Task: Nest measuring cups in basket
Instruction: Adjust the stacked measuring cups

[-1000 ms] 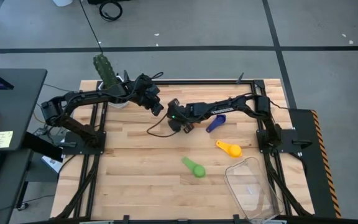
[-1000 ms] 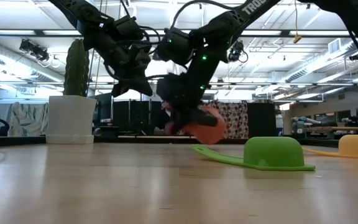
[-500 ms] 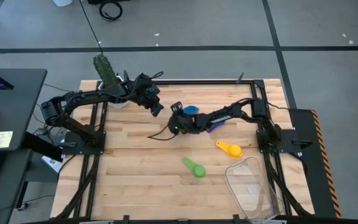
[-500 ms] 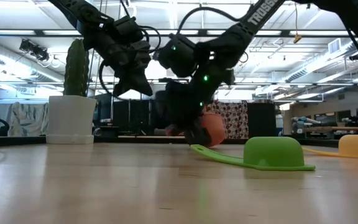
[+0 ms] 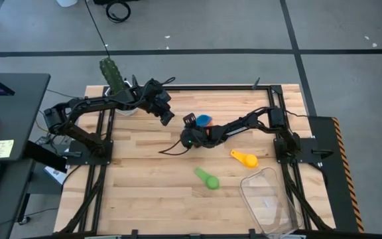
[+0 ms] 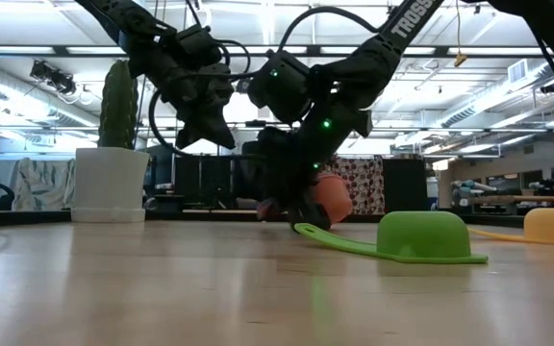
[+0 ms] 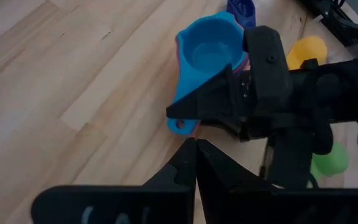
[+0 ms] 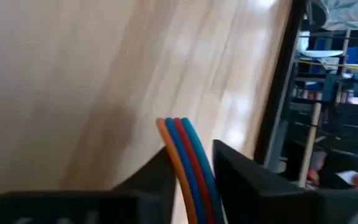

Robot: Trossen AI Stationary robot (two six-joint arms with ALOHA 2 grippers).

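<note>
A nested stack of measuring cups, light blue on top (image 5: pixel 204 119) and orange at the bottom (image 6: pixel 333 199), sits on the table about midway across at the far side. My right gripper (image 5: pixel 192 123) stands low at the stack's handle end, slightly open, with the stacked handles between its fingers. My left gripper (image 5: pixel 170 119) hangs shut above the table just left of it, holding nothing. A dark blue cup (image 7: pixel 241 9), a yellow cup (image 5: pixel 244 159) and a green cup (image 5: pixel 208 179) lie loose, mouths down. The clear basket (image 5: pixel 270 199) stands at the near right. My right gripper has the flat stacked handles (image 8: pixel 185 162) standing on edge between its two fingers, which slant down along the handles toward the free ends. The orange handle lies against one finger (image 8: pixel 157 177). A thin gap shows beside the other finger (image 8: pixel 241 177). The stack's bottom cup rests on the table.
A white pot with a cactus (image 5: pixel 115 79) stands at the far left corner. A black cable (image 5: pixel 171 147) trails on the wood near my right gripper. Bare wood lies at the near left (image 5: pixel 144 192).
My right gripper has sunk toward the table, shifted a little toward the near edge and turned at the wrist. It has brought the cup stack down onto the wood, and the stack's light-blue top now shows from above.
</note>
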